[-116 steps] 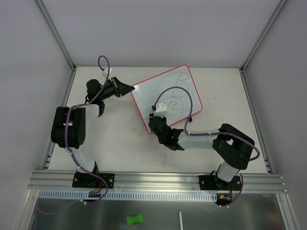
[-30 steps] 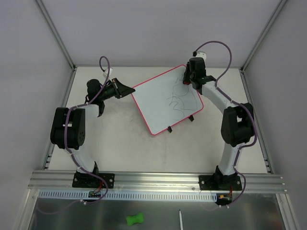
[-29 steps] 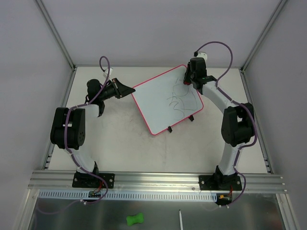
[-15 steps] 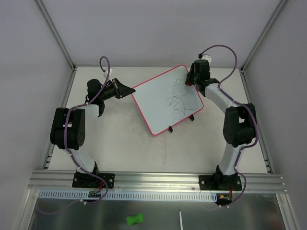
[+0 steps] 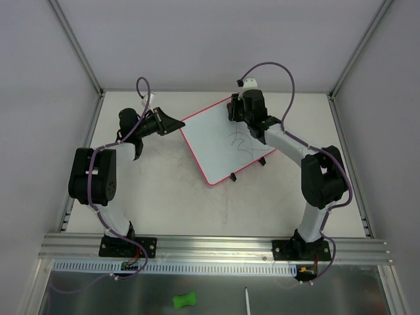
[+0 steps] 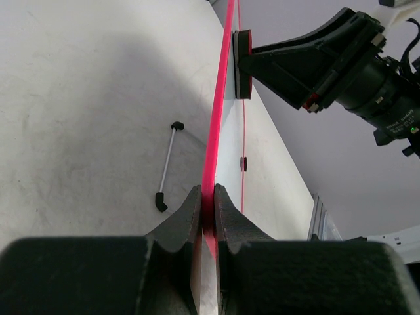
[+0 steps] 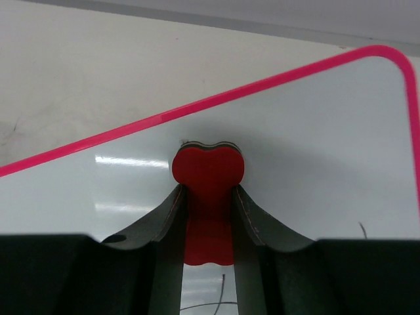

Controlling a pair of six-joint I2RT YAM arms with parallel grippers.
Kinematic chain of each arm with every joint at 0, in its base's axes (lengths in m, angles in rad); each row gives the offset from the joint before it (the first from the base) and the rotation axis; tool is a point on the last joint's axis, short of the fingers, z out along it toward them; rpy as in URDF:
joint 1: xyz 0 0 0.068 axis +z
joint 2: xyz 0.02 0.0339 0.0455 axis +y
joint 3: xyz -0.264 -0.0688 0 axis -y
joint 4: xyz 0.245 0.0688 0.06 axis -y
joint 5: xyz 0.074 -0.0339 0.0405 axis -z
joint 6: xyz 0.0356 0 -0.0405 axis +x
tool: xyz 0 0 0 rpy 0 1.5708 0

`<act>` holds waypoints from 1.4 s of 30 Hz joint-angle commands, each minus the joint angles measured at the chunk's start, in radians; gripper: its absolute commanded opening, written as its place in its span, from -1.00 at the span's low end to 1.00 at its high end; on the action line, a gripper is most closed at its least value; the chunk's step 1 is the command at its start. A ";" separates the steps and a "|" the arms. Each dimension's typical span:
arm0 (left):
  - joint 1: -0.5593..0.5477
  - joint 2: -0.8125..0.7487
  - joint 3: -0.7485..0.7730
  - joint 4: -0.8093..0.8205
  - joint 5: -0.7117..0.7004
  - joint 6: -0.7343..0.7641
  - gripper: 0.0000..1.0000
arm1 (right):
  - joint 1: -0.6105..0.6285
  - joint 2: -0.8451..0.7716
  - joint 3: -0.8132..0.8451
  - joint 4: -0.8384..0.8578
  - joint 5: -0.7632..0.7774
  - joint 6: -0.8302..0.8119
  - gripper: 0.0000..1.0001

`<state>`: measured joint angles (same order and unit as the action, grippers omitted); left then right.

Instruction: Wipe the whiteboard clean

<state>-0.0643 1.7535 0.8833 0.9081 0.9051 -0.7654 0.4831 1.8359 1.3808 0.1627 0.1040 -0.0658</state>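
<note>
The whiteboard (image 5: 210,144), white with a pink-red frame, lies tilted at the middle back of the table, with black marker scribbles (image 5: 244,141) on its right half. My left gripper (image 5: 178,125) is shut on the board's left corner; the left wrist view shows its jaws (image 6: 207,203) clamped on the pink frame edge (image 6: 220,118). My right gripper (image 5: 234,113) is shut on a red eraser (image 7: 209,167) and holds it against the board (image 7: 315,151) just inside its upper edge. The eraser also shows in the left wrist view (image 6: 243,64).
Two small black clips (image 5: 231,176) (image 5: 262,160) stick out from the board's near edge; a black-tipped leg (image 6: 167,157) shows under it. The aluminium rail (image 5: 216,246) runs along the front. A green object (image 5: 185,300) and a white stick (image 5: 247,300) lie below it.
My right gripper has slid the eraser leftwards along the board's upper edge, away from the top right corner. The scribbles near that corner are gone. The left arm has not moved.
</note>
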 commanded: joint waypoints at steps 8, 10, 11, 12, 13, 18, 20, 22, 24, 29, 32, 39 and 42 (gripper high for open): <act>-0.015 -0.040 -0.015 0.002 0.032 0.078 -1.00 | 0.014 -0.016 -0.006 -0.026 0.043 0.065 -0.99; -0.015 -0.042 -0.017 0.002 0.031 0.077 -1.00 | -0.017 -0.036 -0.066 -0.023 0.062 0.157 -0.99; -0.015 -0.042 -0.017 0.002 0.031 0.077 -1.00 | -0.047 -0.046 -0.086 -0.020 0.072 0.234 -0.99; -0.015 -0.043 -0.017 0.003 0.031 0.077 -1.00 | -0.063 -0.061 -0.129 -0.020 0.101 0.269 -0.99; -0.015 -0.043 -0.017 0.002 0.029 0.078 -1.00 | -0.075 -0.070 -0.149 -0.022 0.121 0.300 -0.99; -0.015 -0.043 -0.018 0.003 0.028 0.078 -1.00 | -0.129 -0.121 -0.261 -0.022 0.226 0.449 -0.99; -0.015 -0.043 -0.017 0.002 0.028 0.078 -1.00 | -0.136 -0.142 -0.305 -0.023 0.259 0.483 -0.99; -0.015 -0.046 -0.018 0.002 0.028 0.080 -1.00 | -0.143 -0.158 -0.339 -0.025 0.295 0.541 -0.99; -0.015 -0.046 -0.018 0.000 0.028 0.081 -1.00 | -0.153 -0.182 -0.385 -0.025 0.310 0.572 -0.99; -0.015 -0.048 -0.017 -0.002 0.028 0.078 -1.00 | -0.156 -0.221 -0.450 -0.028 0.339 0.639 -0.99; -0.015 -0.052 -0.017 -0.002 0.026 0.080 -1.00 | -0.172 -0.231 -0.494 -0.031 0.338 0.702 -0.99; -0.015 -0.055 -0.020 -0.003 0.028 0.080 -1.00 | -0.215 -0.216 -0.517 -0.083 0.283 0.776 -0.99; -0.015 -0.055 -0.018 -0.005 0.029 0.080 -1.00 | -0.221 -0.213 -0.514 -0.113 0.270 0.778 -0.99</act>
<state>-0.0711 1.7264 0.8761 0.8989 0.9108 -0.7494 0.2771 1.6169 0.8848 0.1558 0.3698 0.6670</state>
